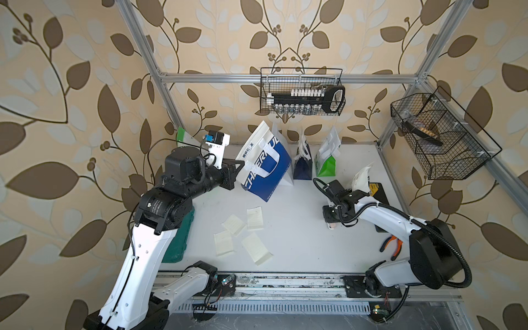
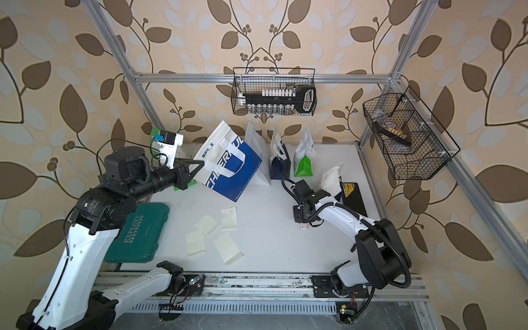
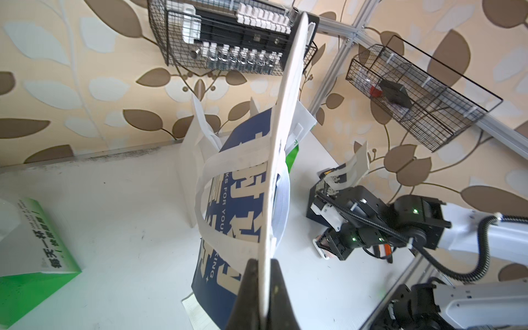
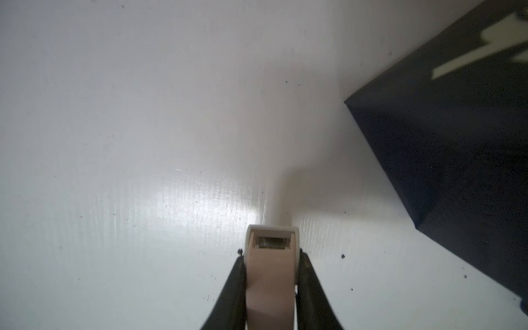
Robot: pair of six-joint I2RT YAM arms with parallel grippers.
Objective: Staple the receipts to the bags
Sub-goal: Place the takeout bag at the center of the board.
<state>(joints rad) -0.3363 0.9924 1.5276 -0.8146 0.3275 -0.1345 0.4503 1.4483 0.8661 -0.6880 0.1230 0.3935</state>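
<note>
Four receipts (image 1: 255, 218) lie loose at lower centre in a top view. Right of centre, the right gripper (image 4: 271, 258) pinches a pink stapler (image 4: 270, 280) over the white table (image 1: 300, 251). Farther back, left of centre, the left gripper (image 3: 264, 264) is clamped on the rim of a tilted navy bag (image 1: 268, 168). Smaller bags (image 1: 325, 167) stand at the back edge.

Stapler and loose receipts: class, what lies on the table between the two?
Nothing. In both top views the white table is bare between the stapler, clamped in the right hand, and the four loose receipts.
</note>
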